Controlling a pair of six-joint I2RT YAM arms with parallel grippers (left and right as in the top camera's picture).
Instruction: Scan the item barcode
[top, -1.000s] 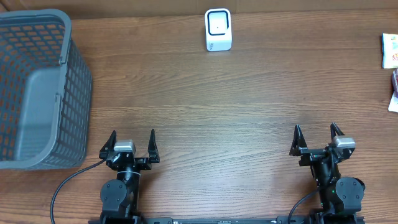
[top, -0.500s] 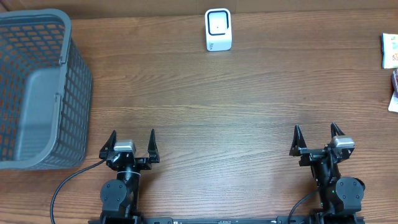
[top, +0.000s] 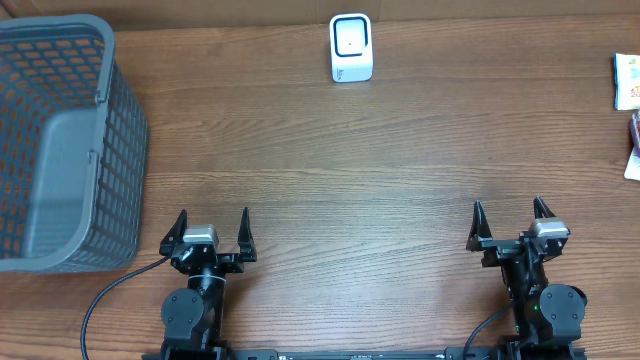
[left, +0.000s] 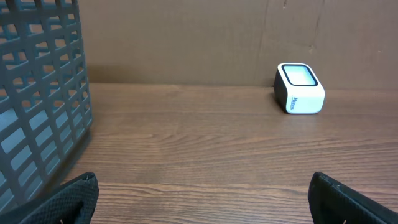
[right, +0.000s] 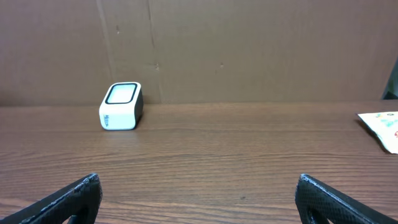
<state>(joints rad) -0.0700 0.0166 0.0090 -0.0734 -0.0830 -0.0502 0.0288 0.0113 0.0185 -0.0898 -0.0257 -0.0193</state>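
A white barcode scanner (top: 351, 47) with a dark window stands at the far middle of the wooden table; it also shows in the left wrist view (left: 299, 89) and the right wrist view (right: 121, 106). Packaged items (top: 628, 82) lie at the far right edge, partly cut off; one pale packet (right: 381, 127) shows at the right of the right wrist view. My left gripper (top: 213, 224) rests open at the near left, nothing between its fingers. My right gripper (top: 511, 216) rests open at the near right, also empty. Both are far from the items and the scanner.
A large grey plastic basket (top: 62, 150) stands at the left of the table, its mesh wall (left: 37, 93) filling the left of the left wrist view. A brown cardboard wall (right: 249, 50) backs the table.
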